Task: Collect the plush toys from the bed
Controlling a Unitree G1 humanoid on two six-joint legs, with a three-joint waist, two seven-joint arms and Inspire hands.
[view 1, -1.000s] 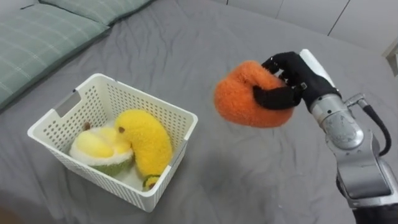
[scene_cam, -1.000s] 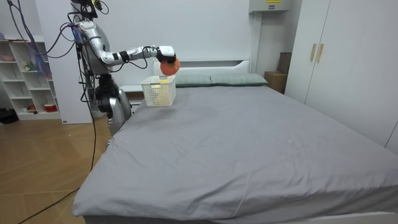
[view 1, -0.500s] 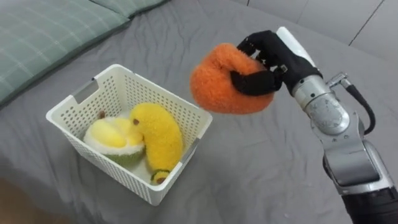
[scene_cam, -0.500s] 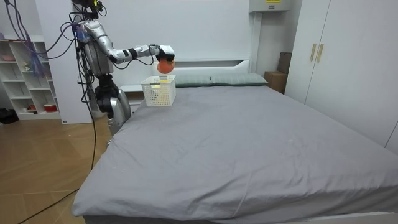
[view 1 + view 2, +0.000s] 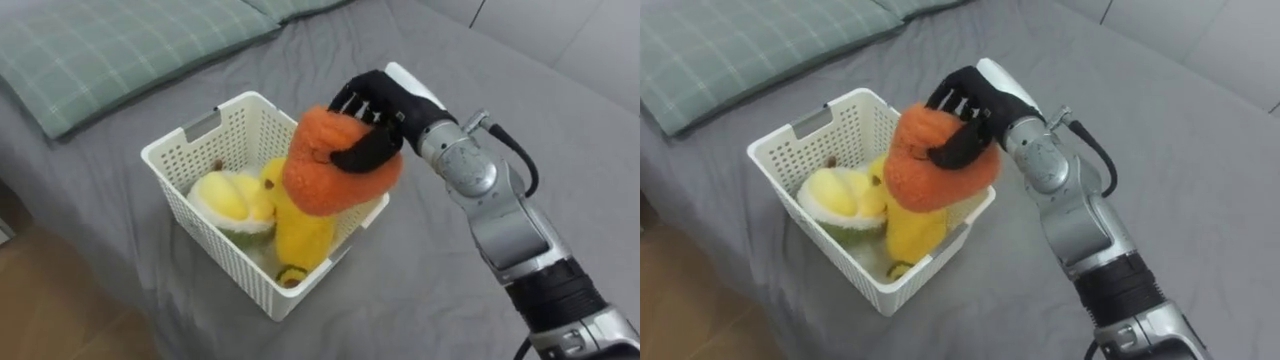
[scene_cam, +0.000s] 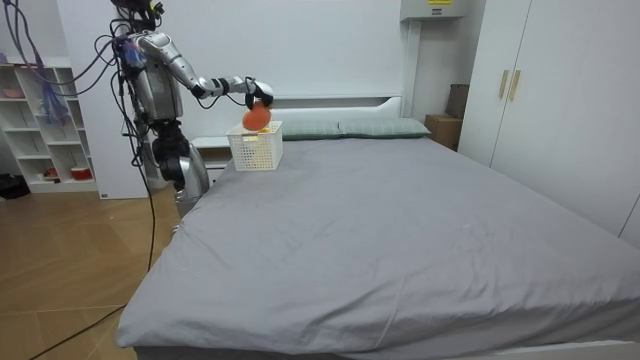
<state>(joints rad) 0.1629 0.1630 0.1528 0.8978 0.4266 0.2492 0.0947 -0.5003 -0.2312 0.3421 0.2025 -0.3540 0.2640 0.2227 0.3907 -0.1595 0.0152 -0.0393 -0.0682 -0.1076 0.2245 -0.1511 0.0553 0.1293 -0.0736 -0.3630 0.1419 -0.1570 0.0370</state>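
Observation:
My right hand [image 5: 375, 115] [image 5: 968, 108] is shut on a fuzzy orange plush toy [image 5: 335, 170] [image 5: 933, 165], which hangs over the right half of a white slotted basket [image 5: 196, 150] [image 5: 790, 142] on the grey bed. Inside the basket lie a yellow banana-shaped plush [image 5: 303, 232] [image 5: 910, 230] and a pale yellow and green plush [image 5: 228, 197] [image 5: 837, 197]. The orange toy covers part of the banana plush. In the room view I stand at the head corner of the bed with my right arm stretched over the basket [image 6: 255, 148], the orange toy [image 6: 256, 117] just above it.
A green checked pillow [image 5: 110, 45] lies behind the basket at the head of the bed. The bed's edge and wooden floor [image 5: 60, 310] are at the lower left. Grey sheet [image 5: 420, 290] spreads to the right. White wardrobes [image 6: 560, 100] stand past the bed's far side.
My right hand has carried the orange toy leftward, from above the bare sheet to above the basket, and lower. The head camera has turned, so the whole eye view has shifted.

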